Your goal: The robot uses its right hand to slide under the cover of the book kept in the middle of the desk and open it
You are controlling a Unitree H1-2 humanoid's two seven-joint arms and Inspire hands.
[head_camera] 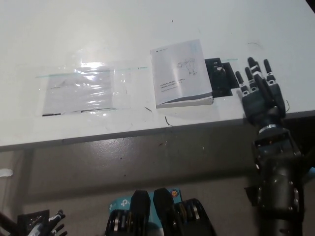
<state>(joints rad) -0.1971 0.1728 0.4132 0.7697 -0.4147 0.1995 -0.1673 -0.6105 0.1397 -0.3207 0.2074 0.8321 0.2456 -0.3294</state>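
A white book point(179, 73) lies closed in the middle of the white desk point(147, 29), its cover up and its spine toward the left. My black right hand point(258, 96) is raised over the desk's front edge, to the right of the book and apart from it, open with fingers spread and pointing away from me. The fingers and part of my black left hand point(51, 225) show at the bottom left, well below the desk.
A black flat piece point(222, 77) lies on the desk against the book's right side, between the book and my right hand. A clear plastic sheet point(81, 89) is taped down at the left. The desk's front edge point(147, 132) runs across the picture.
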